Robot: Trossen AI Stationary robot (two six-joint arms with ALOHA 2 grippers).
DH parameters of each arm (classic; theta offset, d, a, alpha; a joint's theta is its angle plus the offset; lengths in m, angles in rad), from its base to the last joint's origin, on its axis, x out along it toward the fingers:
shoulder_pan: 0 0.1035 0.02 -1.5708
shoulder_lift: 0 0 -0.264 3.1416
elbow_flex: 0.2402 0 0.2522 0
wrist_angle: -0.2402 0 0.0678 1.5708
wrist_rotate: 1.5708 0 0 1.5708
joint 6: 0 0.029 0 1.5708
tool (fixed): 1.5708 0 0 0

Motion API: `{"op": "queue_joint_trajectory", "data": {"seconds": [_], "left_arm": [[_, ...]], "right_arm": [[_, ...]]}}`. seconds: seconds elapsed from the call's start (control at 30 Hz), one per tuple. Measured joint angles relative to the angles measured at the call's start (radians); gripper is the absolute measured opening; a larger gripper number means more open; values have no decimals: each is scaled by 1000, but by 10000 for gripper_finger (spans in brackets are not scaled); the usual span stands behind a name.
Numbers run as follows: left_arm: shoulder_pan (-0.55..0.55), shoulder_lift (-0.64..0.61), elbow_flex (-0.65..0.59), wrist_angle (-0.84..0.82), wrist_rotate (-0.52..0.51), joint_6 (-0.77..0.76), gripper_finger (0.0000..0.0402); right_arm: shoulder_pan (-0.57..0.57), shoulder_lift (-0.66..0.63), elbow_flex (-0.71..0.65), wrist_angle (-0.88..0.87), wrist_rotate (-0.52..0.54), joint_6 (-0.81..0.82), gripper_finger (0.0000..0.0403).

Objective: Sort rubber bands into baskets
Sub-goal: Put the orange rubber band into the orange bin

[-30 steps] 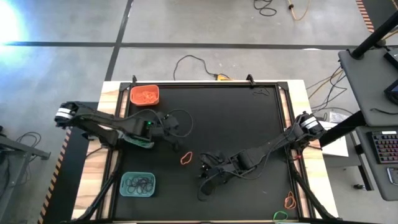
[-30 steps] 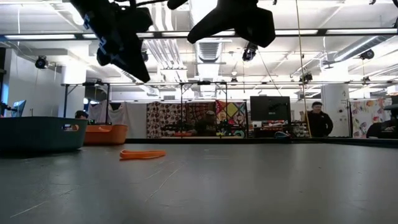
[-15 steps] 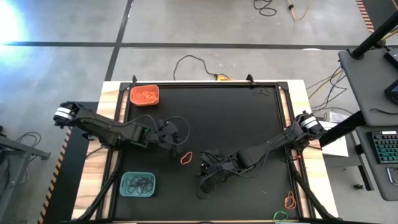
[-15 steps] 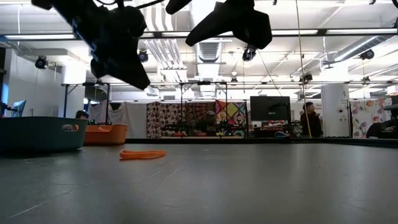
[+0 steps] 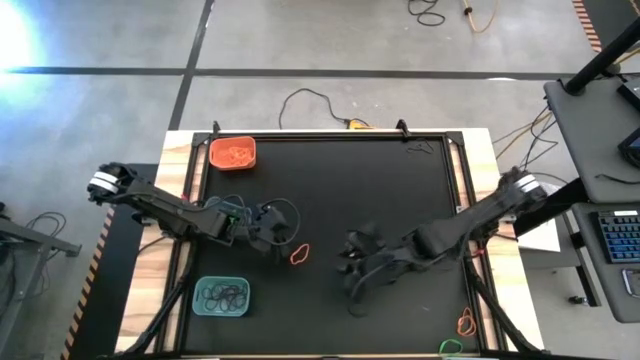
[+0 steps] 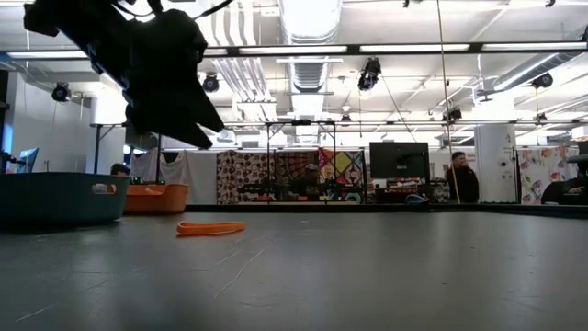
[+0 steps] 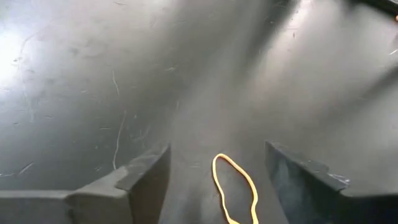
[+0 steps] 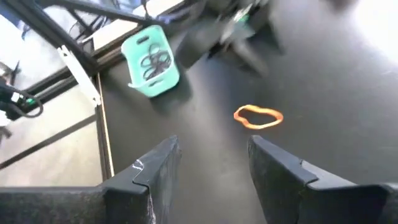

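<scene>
Moved: left gripper (image 5: 272, 236) has slid along the mat (image 5: 380, 190) to just beside the orange band (image 5: 299, 256); a second ago it hung farther back.
Left fingers: spread apart, empty; in the wrist view the orange band (image 7: 235, 188) lies flat on the mat between the two fingers (image 7: 140, 180).
Orange band, position: unchanged, mid-mat, between the two grippers; in the low view it lies flat (image 6: 211, 227).
Right gripper (image 5: 352, 262): has drawn back from the band toward its own side, and has left the low view, where it showed earlier.
Right fingers: spread, holding nothing; its wrist view looks past them at the orange band (image 8: 258, 116).
Teal basket (image 5: 221, 296): near left corner, black bands (image 5: 222, 294) inside, as before.
Orange basket (image 5: 232, 153): far left corner, orange bands inside.
Loose bands: one orange (image 5: 466, 322) and one green (image 5: 451, 347) at the near right edge.
Background: person (image 6: 459, 178) standing.
</scene>
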Motion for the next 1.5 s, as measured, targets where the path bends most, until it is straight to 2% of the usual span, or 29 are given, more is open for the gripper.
{"op": "queue_joint_trajectory", "data": {"seconds": [0.1,0.2,0.37,0.57,0.73,0.9,1.07,1.33,1.5], "left_arm": [[-1,35,2,27,1,-1,267],[-3,93,23,51,15,7,282],[-15,188,47,144,24,5,284],[-37,245,58,145,7,-34,281],[-89,248,62,136,8,-68,281],[-122,244,76,43,10,-97,286],[-85,241,87,20,11,-128,308],[3,213,106,-103,141,-59,340],[22,188,133,-128,132,-28,342]], "right_arm": [[9,-70,0,-106,57,8,180],[14,-120,0,-188,69,13,180],[20,-168,0,-274,77,21,180],[21,-215,0,-400,80,58,180],[21,-218,0,-408,79,23,180],[3,-216,0,-407,80,-37,180],[-32,-241,0,-409,76,-113,180],[-74,-285,0,-418,82,-208,180],[-167,-301,0,-381,162,-260,180]]}}
